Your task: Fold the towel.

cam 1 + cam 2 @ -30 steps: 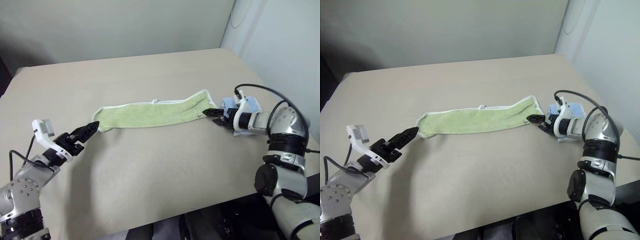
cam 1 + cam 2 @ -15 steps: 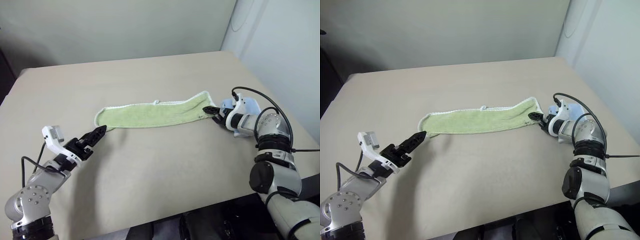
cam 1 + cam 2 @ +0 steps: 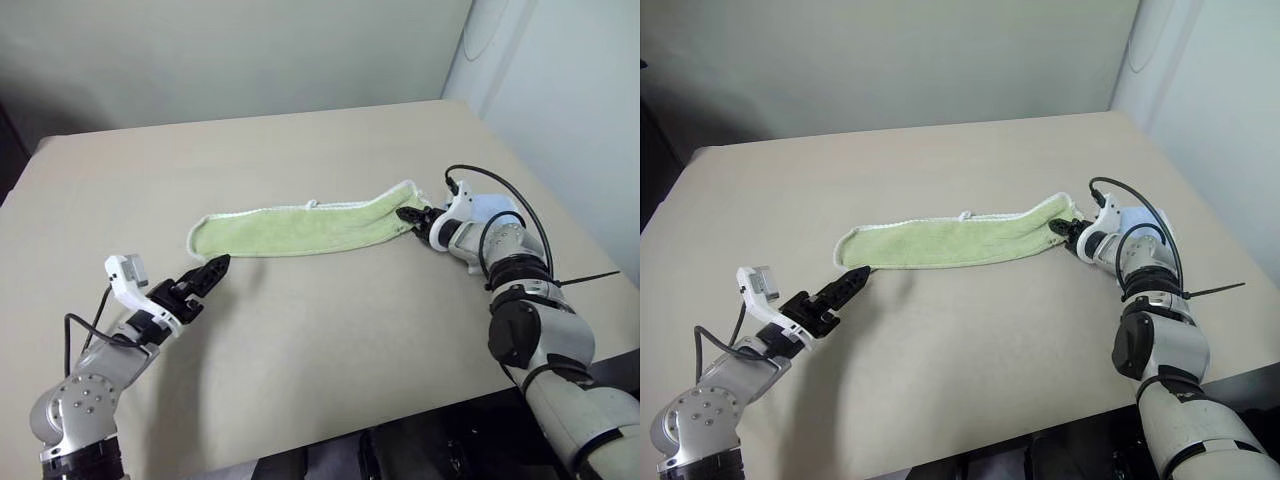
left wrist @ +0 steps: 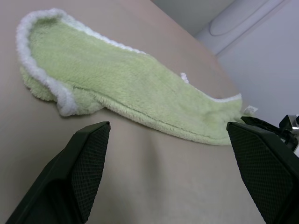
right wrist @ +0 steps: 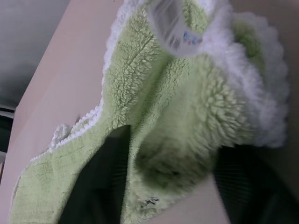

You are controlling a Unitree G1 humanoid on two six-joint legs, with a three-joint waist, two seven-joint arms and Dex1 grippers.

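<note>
The light green towel (image 3: 300, 228) lies on the table as a long, narrow strip with white edging and a small white loop (image 3: 310, 203) on its far side. My right gripper (image 3: 410, 218) is at the strip's right end. In the right wrist view its black fingers (image 5: 110, 186) press a thick bunch of the towel (image 5: 177, 93) between them, just below a white label (image 5: 170, 23). My left gripper (image 3: 215, 268) hovers open just short of the towel's left end (image 4: 51, 88), apart from the cloth.
The beige table (image 3: 330, 340) is bare around the towel except for a light blue cloth by the right wrist. Its front edge (image 3: 300, 445) runs close below my arms, and its right edge passes just beyond the right arm. A black cable (image 3: 500, 190) loops over the right wrist. A pale wall (image 3: 560, 120) stands to the right.
My right gripper has pushed forward onto the towel's right end and closed around it. The left gripper has drifted right, toward the towel's left end, still open.
</note>
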